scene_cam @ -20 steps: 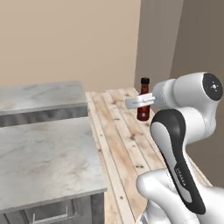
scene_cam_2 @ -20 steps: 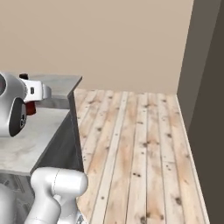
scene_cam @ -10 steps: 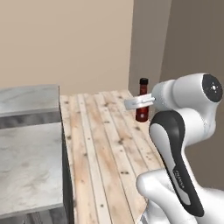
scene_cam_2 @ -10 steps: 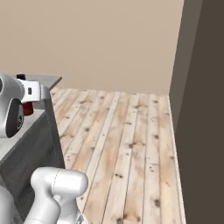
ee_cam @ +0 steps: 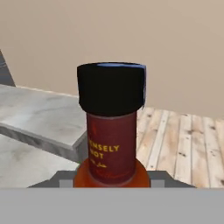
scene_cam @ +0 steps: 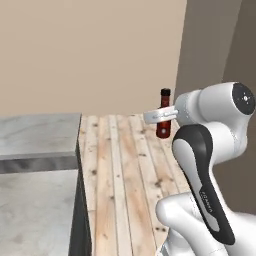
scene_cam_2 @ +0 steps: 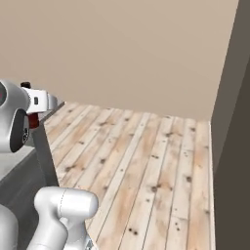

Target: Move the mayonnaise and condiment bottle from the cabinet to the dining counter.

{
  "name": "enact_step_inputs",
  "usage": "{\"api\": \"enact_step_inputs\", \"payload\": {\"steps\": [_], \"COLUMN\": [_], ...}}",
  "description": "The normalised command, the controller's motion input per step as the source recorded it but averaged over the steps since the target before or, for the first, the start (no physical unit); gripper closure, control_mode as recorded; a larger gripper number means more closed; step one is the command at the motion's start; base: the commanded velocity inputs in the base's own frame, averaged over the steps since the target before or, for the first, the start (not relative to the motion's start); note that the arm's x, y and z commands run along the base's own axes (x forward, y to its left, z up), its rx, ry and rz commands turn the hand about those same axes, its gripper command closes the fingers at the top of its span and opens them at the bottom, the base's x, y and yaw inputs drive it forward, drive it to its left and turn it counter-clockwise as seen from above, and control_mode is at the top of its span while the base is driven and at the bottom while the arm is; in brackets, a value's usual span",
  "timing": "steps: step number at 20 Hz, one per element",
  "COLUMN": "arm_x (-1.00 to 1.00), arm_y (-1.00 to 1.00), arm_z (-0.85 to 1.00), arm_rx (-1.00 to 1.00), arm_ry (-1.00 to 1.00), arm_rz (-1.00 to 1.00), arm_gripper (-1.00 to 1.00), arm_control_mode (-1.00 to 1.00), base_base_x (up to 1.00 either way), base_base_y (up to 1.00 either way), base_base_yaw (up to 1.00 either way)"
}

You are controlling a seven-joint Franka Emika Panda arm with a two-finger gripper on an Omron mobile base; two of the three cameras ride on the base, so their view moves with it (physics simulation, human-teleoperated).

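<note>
- We hold the condiment bottle [scene_cam: 163, 114] upright in our gripper [scene_cam: 161, 116], the jaws clamped on its body below the black cap.
- It hangs in the air over the wooden floor [scene_cam_2: 146, 161], beside the end of the dining counter [scene_cam: 37, 172] and not yet above its marble top.
- We judge this the carry step: the bottle is out of the cabinet and on its way.
- Next, we need to bring it over the counter, lower it until it stands, then let go.
</note>
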Motion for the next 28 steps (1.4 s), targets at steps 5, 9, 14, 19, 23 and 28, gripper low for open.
{"api": "enact_step_inputs", "payload": {"steps": [5, 9, 14, 19, 23, 28], "arm_x": [0.00, 0.00, 0.00, 0.00, 0.00, 0.00], "arm_y": [0.00, 0.00, 0.00, 0.00, 0.00, 0.00], "arm_z": [0.00, 0.00, 0.00, 0.00, 0.00, 0.00], "arm_rx": [0.00, 0.00, 0.00, 0.00, 0.00, 0.00], "arm_ry": [0.00, 0.00, 0.00, 0.00, 0.00, 0.00], "arm_rz": [0.00, 0.00, 0.00, 0.00, 0.00, 0.00], "arm_gripper": [1.00, 1.00, 1.00, 1.00, 1.00, 1.00], "arm_control_mode": [1.00, 1.00, 1.00, 1.00, 1.00, 1.00], "base_base_x": [0.78, 0.67, 0.69, 0.74, 0.74, 0.73], "base_base_y": [-0.34, -0.20, -0.27, -0.36, -0.40, -0.38], "base_base_yaw": [0.38, 0.45, 0.42, 0.38, 0.36, 0.37]}}
